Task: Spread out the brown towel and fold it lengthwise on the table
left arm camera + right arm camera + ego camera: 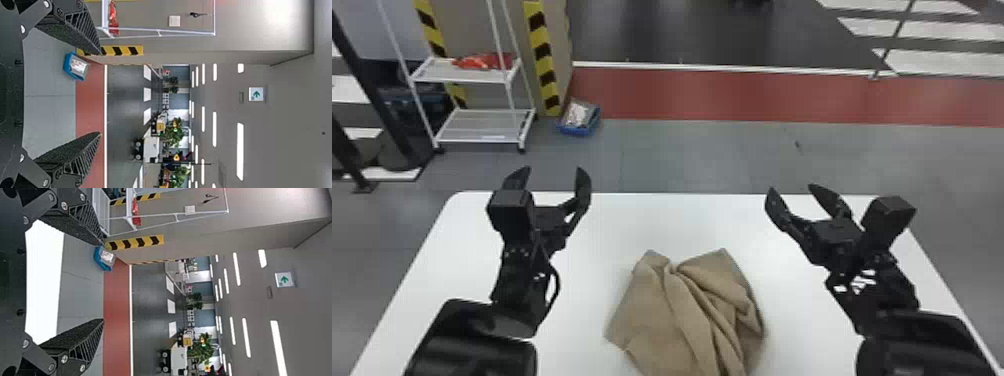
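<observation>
Left tool (553, 171), right tool (791, 189) point forward, spread wide.

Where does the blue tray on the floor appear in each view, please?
Head view: the blue tray is upper left, by the striped pillar.
Left wrist view: the blue tray is near one fingertip of the left gripper.
Right wrist view: the blue tray is near one fingertip of the right gripper.
Shared landmark: the red floor strip.

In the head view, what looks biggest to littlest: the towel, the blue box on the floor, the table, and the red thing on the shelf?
1. White table
2. Brown towel
3. Blue box and red thing: too alike to rank.
</observation>
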Motion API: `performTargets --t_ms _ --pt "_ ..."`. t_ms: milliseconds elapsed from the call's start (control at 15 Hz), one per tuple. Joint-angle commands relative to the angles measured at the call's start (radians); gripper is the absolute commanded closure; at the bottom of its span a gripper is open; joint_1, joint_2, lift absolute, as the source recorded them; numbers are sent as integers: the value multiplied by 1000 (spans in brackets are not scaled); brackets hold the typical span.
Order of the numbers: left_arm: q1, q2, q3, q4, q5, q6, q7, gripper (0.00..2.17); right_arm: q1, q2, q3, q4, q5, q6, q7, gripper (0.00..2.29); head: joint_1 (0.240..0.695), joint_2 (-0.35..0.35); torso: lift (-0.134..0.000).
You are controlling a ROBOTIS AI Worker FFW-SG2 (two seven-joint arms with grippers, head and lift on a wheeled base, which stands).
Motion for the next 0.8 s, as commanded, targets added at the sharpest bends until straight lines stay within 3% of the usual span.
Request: performTargets --t_ms 0,133,333,533,733 --pt "24 3 11 8 1 -3 -9 208 8 -2 -15 38 31 6 0 218 695 -61 0" --pt "46 3 23 22 17 -3 -30 208 11 -5 -18 75 32 6 29 218 695 -64 0" --pt "72 14 26 36 17 -31 -37 208 -32 -5 -13 166 46 28 121 286 695 -59 0" --pt "87 15 26 40 17 -58 -37 205 -161 -3 24 336 77 86 124 286 695 -35 0" --pt "73 14 -2 40 14 -61 -46 205 -213 3 54 393 106 95 110 286 695 -20 0"
